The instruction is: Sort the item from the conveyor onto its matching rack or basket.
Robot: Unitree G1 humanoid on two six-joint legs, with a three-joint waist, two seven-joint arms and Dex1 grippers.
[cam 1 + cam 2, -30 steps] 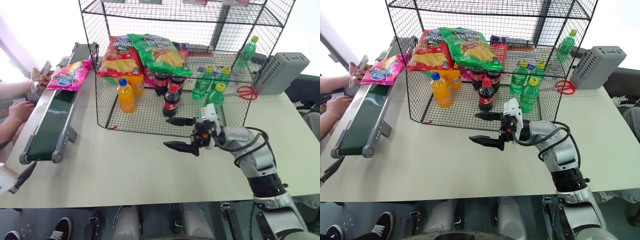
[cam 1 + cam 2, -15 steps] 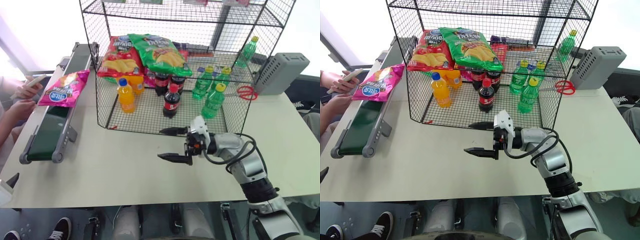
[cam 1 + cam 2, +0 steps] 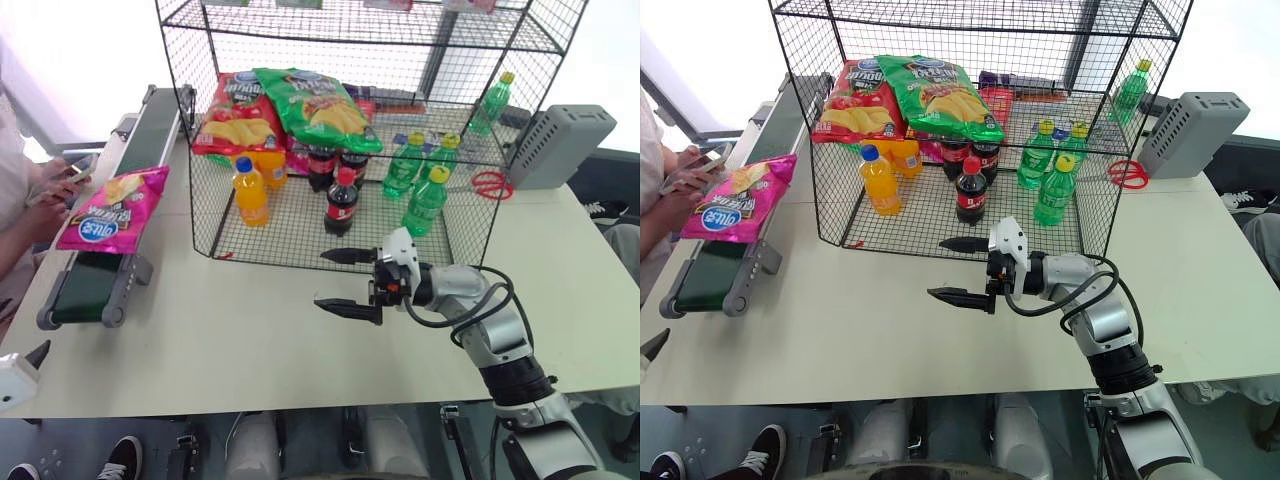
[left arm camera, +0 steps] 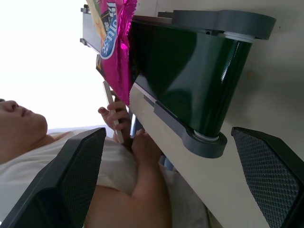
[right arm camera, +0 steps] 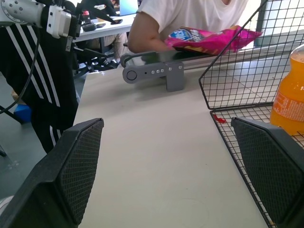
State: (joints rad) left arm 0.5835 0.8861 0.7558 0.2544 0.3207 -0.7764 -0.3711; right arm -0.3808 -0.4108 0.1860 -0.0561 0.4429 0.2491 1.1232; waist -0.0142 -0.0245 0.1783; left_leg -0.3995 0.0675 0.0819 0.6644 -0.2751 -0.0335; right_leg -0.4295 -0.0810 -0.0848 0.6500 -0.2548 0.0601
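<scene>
One pink chip bag (image 3: 101,210) lay on the conveyor (image 3: 85,285), right gripper (image 3: 348,281) spread empty before the rack (image 3: 300,230). Left wrist view: left gripper's fingers (image 4: 80,171) wide apart. Bag judged light, slippery, crushable; pinch a seam.

Right gripper (image 3: 348,281) hangs level with fingers spread; left gripper (image 4: 180,180) likewise.

Glossy foil chip bag (image 3: 104,208), smooth dark belt (image 3: 90,272), black wire-mesh rack (image 3: 300,225)
</scene>
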